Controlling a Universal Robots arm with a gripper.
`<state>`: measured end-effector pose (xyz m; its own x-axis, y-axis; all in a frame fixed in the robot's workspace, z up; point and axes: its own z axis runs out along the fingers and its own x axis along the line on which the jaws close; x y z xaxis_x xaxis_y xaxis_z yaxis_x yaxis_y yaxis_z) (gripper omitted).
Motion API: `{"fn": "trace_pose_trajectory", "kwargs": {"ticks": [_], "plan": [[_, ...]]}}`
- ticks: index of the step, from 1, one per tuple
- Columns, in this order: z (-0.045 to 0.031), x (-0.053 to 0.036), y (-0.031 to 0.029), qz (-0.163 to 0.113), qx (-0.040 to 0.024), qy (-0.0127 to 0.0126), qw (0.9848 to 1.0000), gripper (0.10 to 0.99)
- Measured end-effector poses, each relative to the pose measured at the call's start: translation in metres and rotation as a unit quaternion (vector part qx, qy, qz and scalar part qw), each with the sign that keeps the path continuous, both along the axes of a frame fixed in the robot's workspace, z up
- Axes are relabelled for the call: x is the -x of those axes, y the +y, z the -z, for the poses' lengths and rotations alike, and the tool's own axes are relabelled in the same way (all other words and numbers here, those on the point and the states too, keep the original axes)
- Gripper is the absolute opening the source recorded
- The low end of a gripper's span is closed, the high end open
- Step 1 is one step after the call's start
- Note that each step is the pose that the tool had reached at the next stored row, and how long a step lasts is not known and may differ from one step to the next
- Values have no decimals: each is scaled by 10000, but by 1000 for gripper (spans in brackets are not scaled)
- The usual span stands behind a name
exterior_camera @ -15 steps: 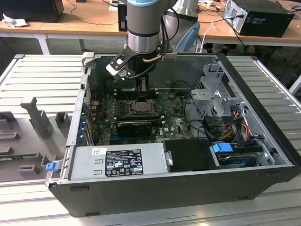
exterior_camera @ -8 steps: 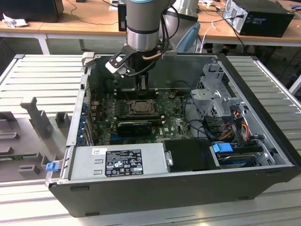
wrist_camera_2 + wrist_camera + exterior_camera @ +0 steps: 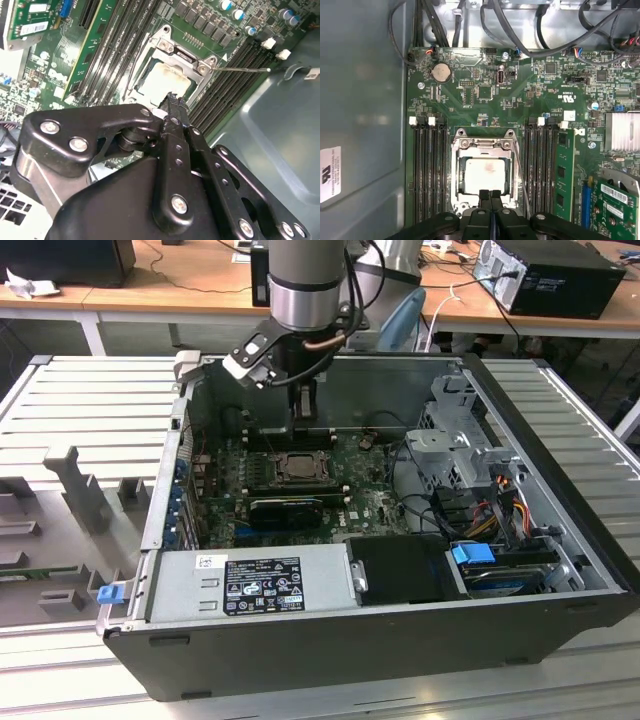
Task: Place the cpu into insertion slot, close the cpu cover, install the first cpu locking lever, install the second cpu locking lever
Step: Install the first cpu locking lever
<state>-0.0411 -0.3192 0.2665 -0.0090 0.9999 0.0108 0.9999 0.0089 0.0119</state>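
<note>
cpu [image 3: 484, 175] lies under the lowered cpu cover [image 3: 482, 145]; gripper [image 3: 490, 196] hangs at its far edge, jaws pressed together, empty, likely to push 1 loose locking lever [image 3: 521, 180].

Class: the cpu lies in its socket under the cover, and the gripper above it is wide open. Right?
No: the gripper is shut, as the first wrist view shows. The cpu does lie under the cpu cover.
</note>
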Motion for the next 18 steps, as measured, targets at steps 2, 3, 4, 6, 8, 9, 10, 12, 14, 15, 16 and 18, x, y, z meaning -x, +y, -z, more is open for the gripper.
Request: {"fn": "trace_pose_trajectory", "kwargs": {"ticks": [2, 3, 4, 6, 8, 9, 10, 12, 14, 15, 16, 18], "plan": [[-75, 0, 0, 0, 0, 0, 10000, 106], [-94, 0, 0, 0, 0, 0, 10000, 106], [-112, 0, 0, 0, 0, 0, 10000, 106], [-128, 0, 0, 0, -1, -1, 10000, 106], [-129, 0, 0, -20, 0, 0, 10000, 106], [-129, 0, 0, -66, 1, 0, 10000, 106], [-129, 0, 0, -134, 1, 0, 9999, 106], [-129, 1, 0, -233, 1, 0, 9997, 106], [-126, 3, 0, -291, 1, 0, 9996, 106], [-123, 6, 0, -328, 0, 0, 9995, 106], [-122, 7, 0, -361, 0, 0, 9993, 106], [-119, 7, 0, -546, 1, 0, 9985, 106]]}}
